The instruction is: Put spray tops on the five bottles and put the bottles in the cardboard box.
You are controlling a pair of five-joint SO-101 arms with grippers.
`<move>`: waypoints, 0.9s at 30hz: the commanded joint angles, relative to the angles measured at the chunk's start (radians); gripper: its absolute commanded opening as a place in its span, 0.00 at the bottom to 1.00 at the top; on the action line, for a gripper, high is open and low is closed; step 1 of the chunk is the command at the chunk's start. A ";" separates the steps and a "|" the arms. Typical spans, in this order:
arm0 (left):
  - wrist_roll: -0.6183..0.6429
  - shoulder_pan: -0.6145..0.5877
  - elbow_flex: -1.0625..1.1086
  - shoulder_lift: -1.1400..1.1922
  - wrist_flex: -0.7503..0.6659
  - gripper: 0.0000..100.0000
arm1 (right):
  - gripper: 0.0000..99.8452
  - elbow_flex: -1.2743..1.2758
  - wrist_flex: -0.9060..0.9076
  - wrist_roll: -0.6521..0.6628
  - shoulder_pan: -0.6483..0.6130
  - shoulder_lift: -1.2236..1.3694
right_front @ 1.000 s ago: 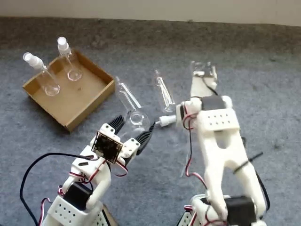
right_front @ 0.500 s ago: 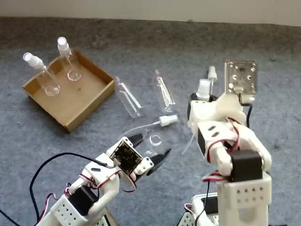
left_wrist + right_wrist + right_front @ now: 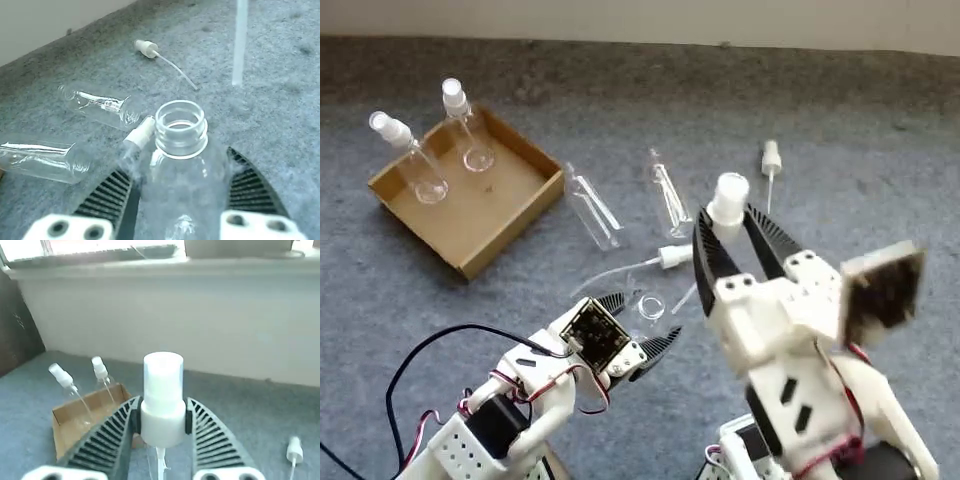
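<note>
Right now the left end effector (image 3: 638, 325), low in the middle of the high view, is clamping its fingers partway closed on the body of an open bottle (image 3: 180, 165), which is standing upright with its bare neck pointing up. The right end effector (image 3: 730, 215), just right of centre, is pinching a spray top (image 3: 162, 395) by its collar, with its jaws narrowly parted around it; the thin dip tube is probably hanging beneath, though it is hard to make out. The clear bottle is looking light, slick and likely thin-walled, so taking it around the body below the shoulder, as here, is suiting it better than squeezing hard. The top is looking stiff at the collar and whippy at the tube, which is needing to drop cleanly into the neck. Two uncapped bottles (image 3: 593, 208) are lying near the centre and could roll if nudged, and two loose spray tops (image 3: 672, 257) are lying close by. The cardboard box (image 3: 515, 232) is sitting at the upper left with two capped bottles (image 3: 415, 160) leaning inside; its near wall is low, and the carpet (image 3: 880, 150) at the right is offering open room.
</note>
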 commanded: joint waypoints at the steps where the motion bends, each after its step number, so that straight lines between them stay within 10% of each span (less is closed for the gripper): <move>1: 0.003 0.016 0.022 -0.004 0.006 0.07 | 0.07 -0.039 -0.039 0.005 -0.016 -0.038; 27: 0.003 0.094 0.022 -0.007 0.018 0.07 | 0.07 0.179 -0.104 0.005 -0.105 -0.059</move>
